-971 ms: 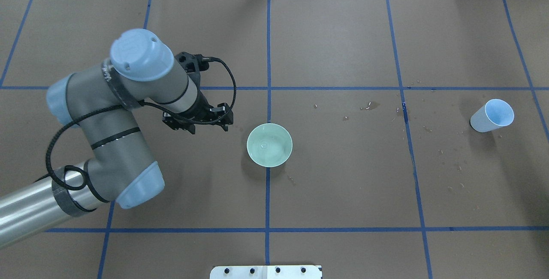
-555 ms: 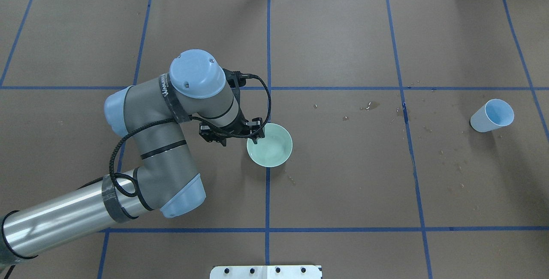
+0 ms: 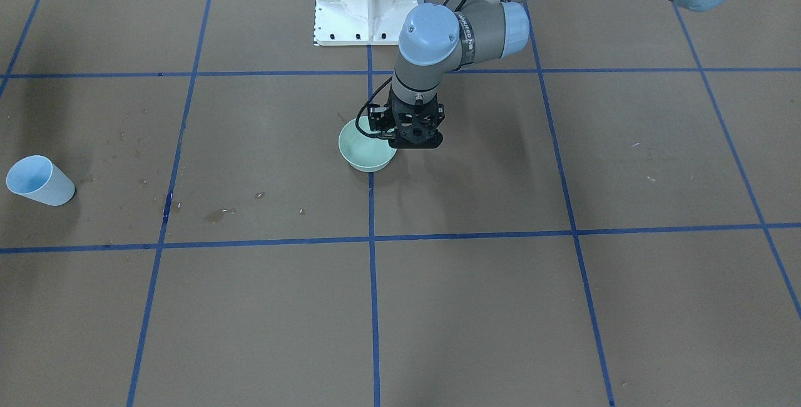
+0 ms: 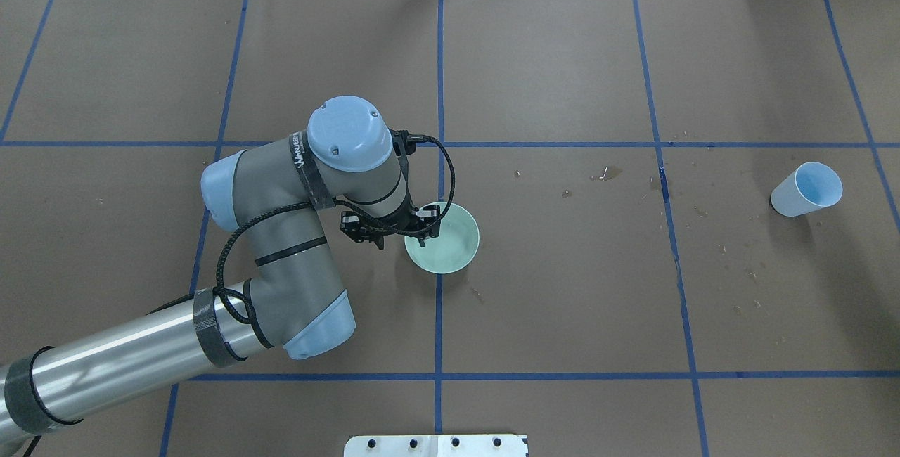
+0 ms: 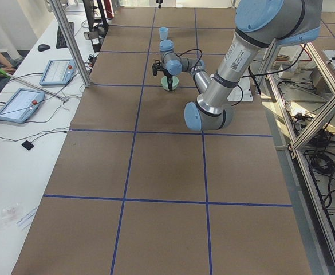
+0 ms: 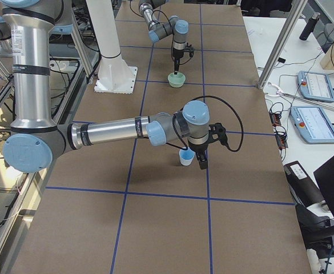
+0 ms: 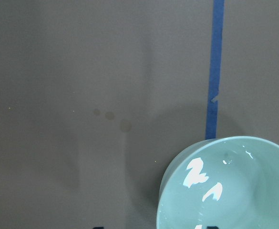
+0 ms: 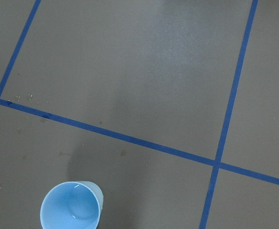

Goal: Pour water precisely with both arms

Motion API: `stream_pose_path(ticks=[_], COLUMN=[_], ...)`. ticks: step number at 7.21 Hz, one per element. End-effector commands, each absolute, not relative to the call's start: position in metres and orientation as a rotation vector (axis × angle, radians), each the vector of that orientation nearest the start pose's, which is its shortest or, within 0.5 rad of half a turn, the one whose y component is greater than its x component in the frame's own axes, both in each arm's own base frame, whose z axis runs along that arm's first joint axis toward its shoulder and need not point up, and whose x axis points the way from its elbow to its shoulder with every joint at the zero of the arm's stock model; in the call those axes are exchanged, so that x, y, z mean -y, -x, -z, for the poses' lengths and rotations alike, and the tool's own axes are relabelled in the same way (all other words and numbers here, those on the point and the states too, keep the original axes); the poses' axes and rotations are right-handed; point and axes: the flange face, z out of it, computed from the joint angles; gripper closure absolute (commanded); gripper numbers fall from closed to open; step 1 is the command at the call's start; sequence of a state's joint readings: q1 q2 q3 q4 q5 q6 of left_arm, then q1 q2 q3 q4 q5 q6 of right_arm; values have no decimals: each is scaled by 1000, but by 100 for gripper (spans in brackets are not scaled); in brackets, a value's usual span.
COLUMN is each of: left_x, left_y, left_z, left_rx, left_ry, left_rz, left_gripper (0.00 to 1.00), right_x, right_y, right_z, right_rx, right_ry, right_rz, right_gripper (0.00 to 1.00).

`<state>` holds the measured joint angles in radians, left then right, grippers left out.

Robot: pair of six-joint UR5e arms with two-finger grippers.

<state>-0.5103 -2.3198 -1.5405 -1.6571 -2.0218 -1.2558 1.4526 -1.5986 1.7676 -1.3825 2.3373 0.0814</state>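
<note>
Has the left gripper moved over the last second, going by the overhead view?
Yes. The left gripper has travelled toward the view's right, from clear of the green bowl to straddling its left rim, nearer the central blue tape line.

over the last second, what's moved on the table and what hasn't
The left arm swung right toward the green bowl, bringing its open tool from clear of the bowl to straddle the bowl's left rim. Nothing gripped yet. The bowl and the blue cup stayed put.
</note>
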Motion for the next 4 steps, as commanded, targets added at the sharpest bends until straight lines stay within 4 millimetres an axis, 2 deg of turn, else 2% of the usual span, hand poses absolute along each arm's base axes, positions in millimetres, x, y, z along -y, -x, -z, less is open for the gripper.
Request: stream_pose_path(ticks=[1,4], left_x=[429,430], left_y=[-588,-593], left_z=[-207,-213], left_rx=[-889,-886], left_ry=[78,80], left_rz=[-1,-2], left_gripper=[37,44], right_x=[495,494], right_y=[-6,-6], right_z=[-558,-559], right_rx=[789,789], right_ry=[-254,-252], right_rz=[168,168], right_gripper=[1,1])
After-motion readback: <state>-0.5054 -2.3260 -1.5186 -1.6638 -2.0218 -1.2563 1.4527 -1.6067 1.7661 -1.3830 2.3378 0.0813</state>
